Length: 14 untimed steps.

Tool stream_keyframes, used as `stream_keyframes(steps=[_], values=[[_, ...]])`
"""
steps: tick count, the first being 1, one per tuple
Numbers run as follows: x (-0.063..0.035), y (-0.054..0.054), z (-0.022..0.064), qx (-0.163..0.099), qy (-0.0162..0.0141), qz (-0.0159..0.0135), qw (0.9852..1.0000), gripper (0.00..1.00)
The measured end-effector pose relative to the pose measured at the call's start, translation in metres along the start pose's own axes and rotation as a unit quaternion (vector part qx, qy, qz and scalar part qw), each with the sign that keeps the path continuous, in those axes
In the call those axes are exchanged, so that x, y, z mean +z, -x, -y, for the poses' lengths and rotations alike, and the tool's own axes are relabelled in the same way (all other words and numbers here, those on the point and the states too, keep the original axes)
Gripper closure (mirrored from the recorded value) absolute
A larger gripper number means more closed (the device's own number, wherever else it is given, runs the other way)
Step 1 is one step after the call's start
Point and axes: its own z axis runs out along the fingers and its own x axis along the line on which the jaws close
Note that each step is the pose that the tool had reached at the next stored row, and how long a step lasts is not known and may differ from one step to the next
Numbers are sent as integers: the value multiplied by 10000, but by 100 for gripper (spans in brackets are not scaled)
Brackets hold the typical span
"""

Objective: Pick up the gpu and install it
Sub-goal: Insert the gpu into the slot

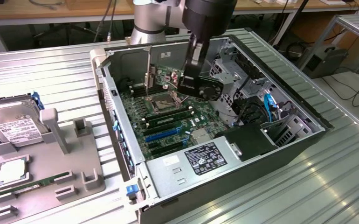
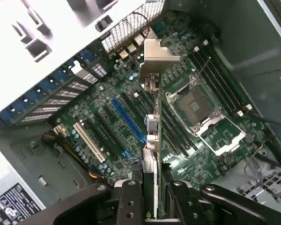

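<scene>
The gpu [image 2: 152, 140] is seen edge-on in the wrist view as a thin card with its silver bracket [image 2: 157, 55] at the far end. My gripper [image 2: 152, 199] is shut on it, one black finger on each face. The card hangs above the motherboard [image 2: 107, 140], between the long blue slot [image 2: 129, 121] and the open CPU socket [image 2: 196, 105], and does not touch the board. In the exterior view the gripper [image 1: 190, 86] is inside the open computer case [image 1: 304, 135], just above the CPU socket [image 1: 165, 100] and beyond the blue slots [image 1: 159, 134].
A grey fixture [image 1: 49, 163] on the exterior view's left carries a hard drive [image 1: 15, 126], a CPU [image 1: 11, 170] and a green RAM stick [image 1: 33, 184]. The power supply [image 1: 195, 161] fills the case's near end. Drive cages and cables [image 1: 254, 102] crowd the exterior view's right.
</scene>
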Motion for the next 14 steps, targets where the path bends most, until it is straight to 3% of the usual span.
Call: stream_keyframes(steps=[3,5,9,14], values=[[40,-1,1,-532,14,-9,9986,74],[73,-1,1,-936,25,-17,9956,74],[104,-3,2,-1334,35,-24,9911,74],[151,-4,3,-1893,49,-34,9819,74]])
